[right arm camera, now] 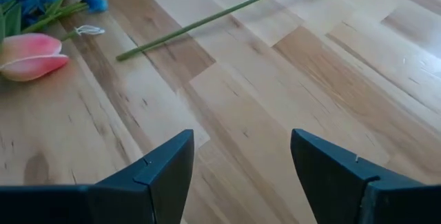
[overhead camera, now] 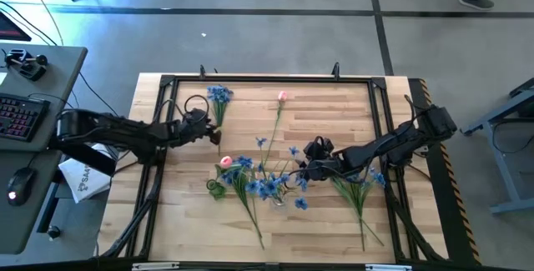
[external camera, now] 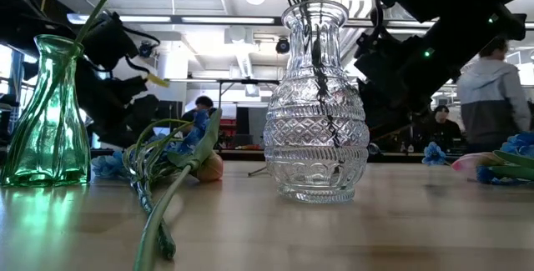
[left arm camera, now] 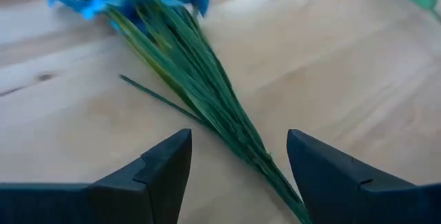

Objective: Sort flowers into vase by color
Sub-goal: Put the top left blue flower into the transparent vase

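Note:
A blue spray (overhead camera: 219,96) lies near the table's far left; its stem bundle (left arm camera: 207,93) runs between the fingers of my open left gripper (left arm camera: 239,141), which hovers just over it (overhead camera: 204,126). My right gripper (right arm camera: 241,141) is open above bare wood near the table's middle (overhead camera: 309,156). In front of it lie a pink tulip bud (right arm camera: 31,55) and a thin green stem (right arm camera: 207,21). The clear vase (external camera: 317,104) holds several stems. The green vase (external camera: 46,112) stands on its left in the low view. Another pink tulip (overhead camera: 282,97) lies at the far side.
Blue blossoms and stems lie scattered around the vases (overhead camera: 259,183), and another blue spray (overhead camera: 360,189) lies under the right arm. A black frame (overhead camera: 267,77) edges the table. A keyboard and mouse sit on a desk (overhead camera: 25,112) to the left. People stand beyond the table (external camera: 492,96).

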